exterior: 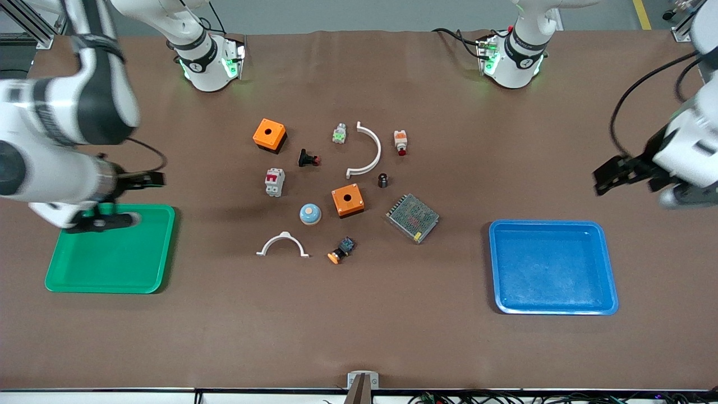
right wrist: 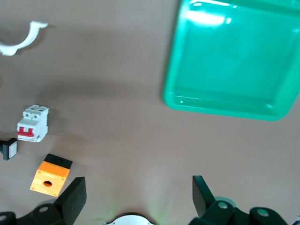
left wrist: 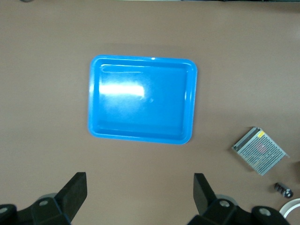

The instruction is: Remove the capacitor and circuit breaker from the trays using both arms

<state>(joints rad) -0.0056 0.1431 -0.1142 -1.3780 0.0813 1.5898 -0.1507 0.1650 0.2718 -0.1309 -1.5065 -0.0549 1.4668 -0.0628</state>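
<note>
The capacitor, a tiny black cylinder with a greyish top, stands mid-table beside a white arc; it also shows in the left wrist view. The breaker, a white block with red levers, lies toward the right arm's end of the cluster and shows in the right wrist view. My left gripper is open and empty, up in the air over bare table by the blue tray. My right gripper is open and empty, up over the green tray's edge.
Two orange boxes, two white arcs, a mesh power supply, a blue dome, a black button with red tip, an orange-capped button and two small parts lie mid-table.
</note>
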